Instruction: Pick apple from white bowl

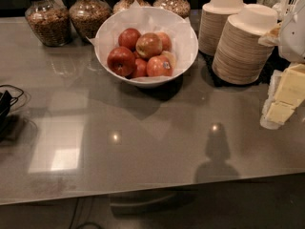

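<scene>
The white bowl (181, 30), lined with crinkled white paper, stands at the back middle of the grey counter. It holds several apples. The apple (149, 45), dull red with a pale yellow-tan blush, lies on top of the pile in the middle. A dark red apple (121, 61) lies at its front left, and a red apple with a small dark sticker (159, 66) lies in front of it. My gripper (279, 109), pale yellow on a white arm, hangs at the right edge of the view. It is well to the right of the bowl and holds nothing that I can see.
Two stacks of beige paper bowls (240, 44) stand right of the white bowl, close to my arm. Several glass jars of grains (47, 19) line the back left. Black cables (7, 104) lie at the left edge. The counter's front edge (152, 190) runs across the bottom.
</scene>
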You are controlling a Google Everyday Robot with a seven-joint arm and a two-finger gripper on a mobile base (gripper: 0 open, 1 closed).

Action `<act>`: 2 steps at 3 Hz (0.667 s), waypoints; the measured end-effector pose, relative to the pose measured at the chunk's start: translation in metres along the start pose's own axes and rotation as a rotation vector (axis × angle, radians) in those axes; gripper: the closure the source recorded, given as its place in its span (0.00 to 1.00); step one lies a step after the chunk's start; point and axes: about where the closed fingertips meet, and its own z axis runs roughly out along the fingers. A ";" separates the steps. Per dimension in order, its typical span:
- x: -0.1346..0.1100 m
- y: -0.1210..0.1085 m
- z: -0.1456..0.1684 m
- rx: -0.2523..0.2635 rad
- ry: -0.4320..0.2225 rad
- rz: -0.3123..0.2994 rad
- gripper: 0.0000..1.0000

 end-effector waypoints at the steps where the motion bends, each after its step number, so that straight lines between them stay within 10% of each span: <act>1: 0.000 0.000 0.000 0.000 0.000 0.000 0.00; 2: -0.005 -0.002 0.005 -0.008 -0.020 0.001 0.00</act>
